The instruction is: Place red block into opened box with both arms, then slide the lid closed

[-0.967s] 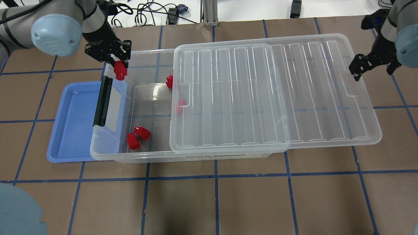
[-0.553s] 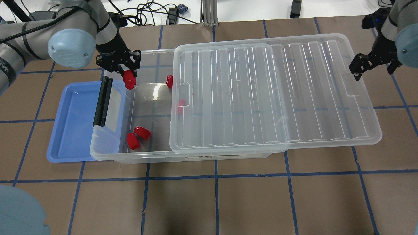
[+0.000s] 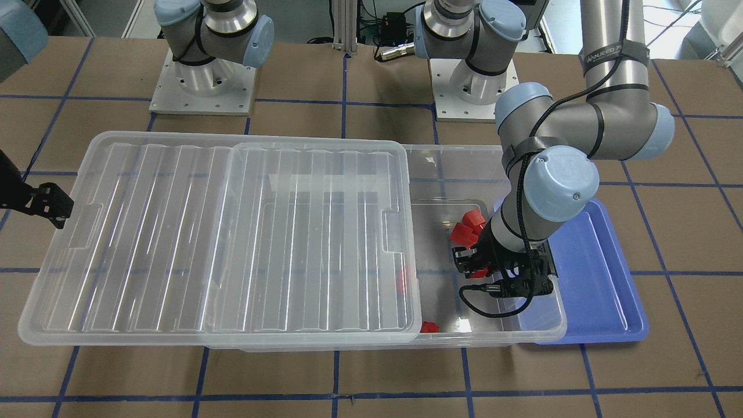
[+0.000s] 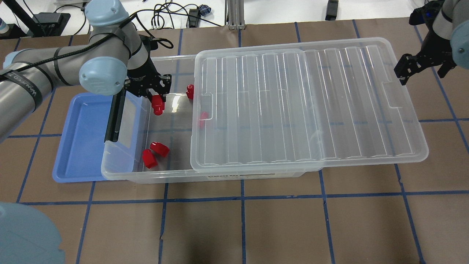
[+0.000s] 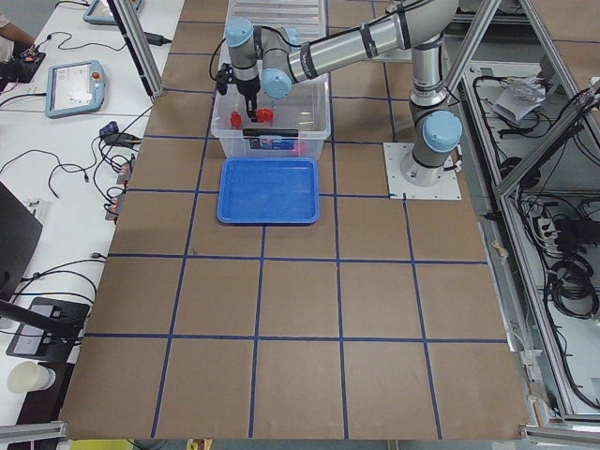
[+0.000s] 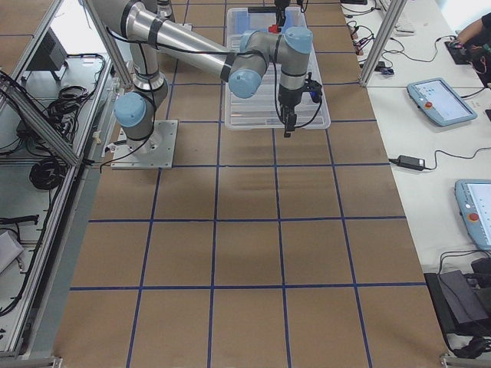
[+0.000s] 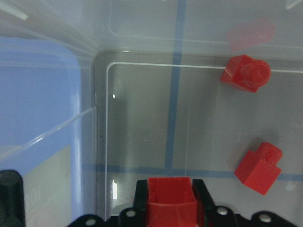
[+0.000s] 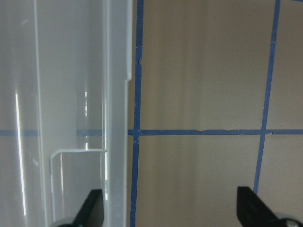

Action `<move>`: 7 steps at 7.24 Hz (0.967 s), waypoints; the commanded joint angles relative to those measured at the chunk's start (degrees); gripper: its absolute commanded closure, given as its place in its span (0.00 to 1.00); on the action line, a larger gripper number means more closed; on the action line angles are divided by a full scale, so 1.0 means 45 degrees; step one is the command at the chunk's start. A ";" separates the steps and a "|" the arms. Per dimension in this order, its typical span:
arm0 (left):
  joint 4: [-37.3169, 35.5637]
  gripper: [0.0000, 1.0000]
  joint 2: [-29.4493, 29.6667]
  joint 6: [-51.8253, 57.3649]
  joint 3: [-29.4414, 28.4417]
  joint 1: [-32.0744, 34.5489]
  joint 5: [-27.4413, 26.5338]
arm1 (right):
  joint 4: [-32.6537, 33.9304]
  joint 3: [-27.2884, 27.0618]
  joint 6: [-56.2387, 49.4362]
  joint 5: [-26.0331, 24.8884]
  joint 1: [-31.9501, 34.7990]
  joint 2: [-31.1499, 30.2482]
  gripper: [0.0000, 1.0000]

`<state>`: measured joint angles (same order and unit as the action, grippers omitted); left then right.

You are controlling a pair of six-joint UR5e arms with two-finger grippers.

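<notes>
My left gripper (image 4: 157,98) is shut on a red block (image 4: 158,104) and hangs over the open left end of the clear box (image 4: 165,176). The left wrist view shows the block (image 7: 171,202) pinched between the fingers above the box floor, close to a corner. The ribbed lid (image 4: 293,110) covers most of the box and overhangs its right end. Several other red blocks (image 4: 154,153) lie inside. My right gripper (image 4: 402,72) is open beside the lid's right short end. In the right wrist view the lid edge (image 8: 118,118) runs between the spread fingers.
A blue tray (image 4: 80,139) lies against the box's left end, partly under it. The box's black latch (image 4: 116,113) stands just left of my left gripper. Cables lie at the table's far edge (image 4: 165,16). Brown table with blue tape lines surrounds the box.
My left gripper has carried the red block rightward and nearer, from the box's far left corner to over its open end. The right gripper has shifted slightly farther away.
</notes>
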<state>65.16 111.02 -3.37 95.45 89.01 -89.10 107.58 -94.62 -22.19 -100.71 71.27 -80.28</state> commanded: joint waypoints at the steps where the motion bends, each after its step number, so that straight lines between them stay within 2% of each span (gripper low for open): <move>1: -0.1639 0.80 0.0055 -0.0090 0.1244 0.0064 -0.0005 | -0.0972 0.0011 0.0124 0.0114 0.0001 -0.0286 0.00; 2: -0.2480 0.80 0.0055 -0.0071 0.1752 0.0064 -0.0005 | -0.1151 -0.0028 0.0164 0.0115 -0.0018 -0.0286 0.00; 3: -0.2604 0.80 0.0035 -0.0090 0.2337 0.0064 -0.0005 | -0.0979 0.0011 0.0165 0.0134 -0.0038 -0.0286 0.00; 5: -0.3307 0.79 0.0093 -0.0090 0.2597 0.0064 0.0015 | -0.0939 -0.0008 0.0145 0.0135 -0.0038 -0.0247 0.00; 6: -0.3289 0.70 0.0171 -0.0051 0.2578 0.0064 -0.0082 | -0.0996 -0.0047 0.0242 0.0115 -0.0057 -0.0304 0.00; 7: -0.3212 0.33 0.0172 -0.0051 0.2539 0.0122 -0.0102 | -0.1074 -0.0106 0.0494 0.0115 -0.0077 -0.0382 0.00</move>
<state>50.66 111.66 -3.66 106.93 89.38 -89.36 103.07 -94.83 -20.96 -100.16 71.02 -81.67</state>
